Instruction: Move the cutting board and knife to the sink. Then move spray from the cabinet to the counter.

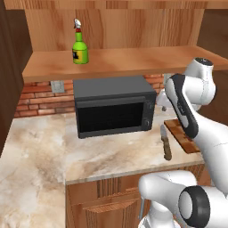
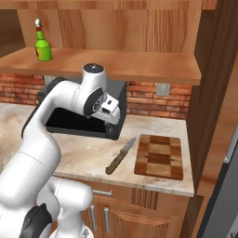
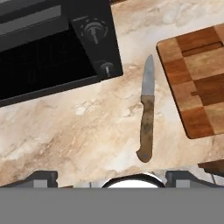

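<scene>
The wall cabinet [image 2: 139,28] of warm brown wood hangs over a red brick wall [image 2: 148,100], and its lighter shelf board [image 1: 133,60] carries the small green spray [image 1: 80,46] near its left end. Below runs the surface [image 2: 83,155], beige marbled stone on panelled wooden base cabinets [image 2: 130,214]. A black microwave [image 1: 113,107] stands at its back edge. The patchwork cutting board [image 2: 159,156] lies flat near the surface's right end, close to the front edge. The knife [image 2: 120,156] lies just left of it, apart, wooden handle toward the front edge. The claw [image 2: 113,113] hangs above the surface in front of the microwave, jaws spread wide, holding nothing, the knife below and ahead of it.
</scene>
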Tool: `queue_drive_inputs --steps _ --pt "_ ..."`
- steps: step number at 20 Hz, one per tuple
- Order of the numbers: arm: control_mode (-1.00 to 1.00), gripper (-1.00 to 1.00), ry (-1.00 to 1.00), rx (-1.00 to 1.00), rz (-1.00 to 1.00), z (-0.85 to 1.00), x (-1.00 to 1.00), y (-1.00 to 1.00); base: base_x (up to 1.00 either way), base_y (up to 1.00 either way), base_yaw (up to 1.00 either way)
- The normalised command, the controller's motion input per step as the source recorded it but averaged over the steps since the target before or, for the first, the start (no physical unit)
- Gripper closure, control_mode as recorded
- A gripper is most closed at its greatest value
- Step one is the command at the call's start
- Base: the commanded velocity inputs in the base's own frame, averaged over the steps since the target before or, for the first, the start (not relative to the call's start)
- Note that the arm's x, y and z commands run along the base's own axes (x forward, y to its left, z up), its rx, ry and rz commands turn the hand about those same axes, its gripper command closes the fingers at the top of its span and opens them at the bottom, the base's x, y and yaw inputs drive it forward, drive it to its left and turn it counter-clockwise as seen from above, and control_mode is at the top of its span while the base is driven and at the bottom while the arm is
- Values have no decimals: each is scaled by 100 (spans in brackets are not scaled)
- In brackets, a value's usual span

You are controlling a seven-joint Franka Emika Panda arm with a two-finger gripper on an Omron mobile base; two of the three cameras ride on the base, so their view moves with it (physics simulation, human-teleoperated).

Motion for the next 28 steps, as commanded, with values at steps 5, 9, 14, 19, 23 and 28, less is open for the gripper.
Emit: queue_drive_inputs --steps 5,9,14,19,23,28 --pt "-100 -100 4 12 -21 -38 0 -86 0 0 0" --pt "-100 -100 2 -2 -4 -24 3 -12 0 0 0" --pt "-100 -100 6 -3 -2 -32 8 0 0 0 0" --pt "-100 -100 5 -1 -1 -46 4 0 0 0 0" --pt "-100 -100 7 0 -3 -51 11 0 0 0 0" --pt "-100 -100 11 0 -1 -47 18 0 0 0 0"
